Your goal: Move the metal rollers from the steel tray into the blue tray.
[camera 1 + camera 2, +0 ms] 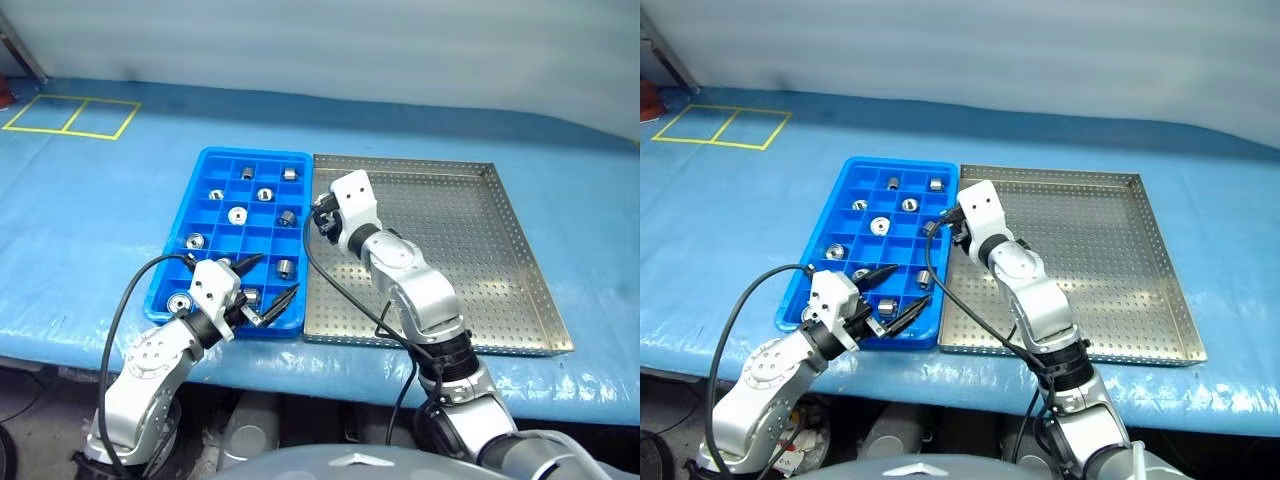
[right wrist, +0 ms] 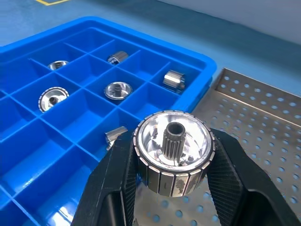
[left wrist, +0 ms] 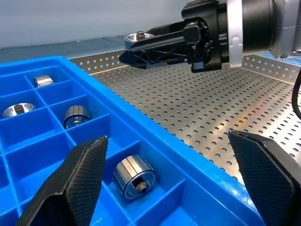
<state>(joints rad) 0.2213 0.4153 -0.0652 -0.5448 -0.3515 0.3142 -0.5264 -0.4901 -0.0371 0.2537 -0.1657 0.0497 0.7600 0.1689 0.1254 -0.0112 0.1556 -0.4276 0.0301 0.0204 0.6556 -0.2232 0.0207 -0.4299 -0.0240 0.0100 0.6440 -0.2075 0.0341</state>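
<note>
On a bench (image 1: 90, 230) covered in blue sheeting, the blue tray (image 1: 203, 170) lies just beside the steel tray (image 1: 500, 260), their long edges touching or nearly so. The right pincer (image 2: 173, 162) is clamped on one of the metal rollers (image 2: 173, 155), a ribbed silver cylinder with a splined hub at its centre, held between the two black fingers (image 2: 113, 183) with its open face turned up toward the wrist camera. From the head views this pincer (image 1: 322, 215) hangs over the seam between the two trays, at the steel tray's left rim, about level with the blue tray's middle rows. The steel tray's perforated bottom looks bare wherever it shows. The blue tray holds other rollers in separate compartments: several in the far rows (image 1: 264, 194), a few toward the near end (image 1: 286, 267), and one lying on its side just in front of the left pincer (image 3: 133, 176). The left pincer (image 1: 262, 290) has its jaws spread wide and grips nothing; it hovers over the near right corner of the blue tray, pointing toward the steel tray, well short of the right pincer.
</note>
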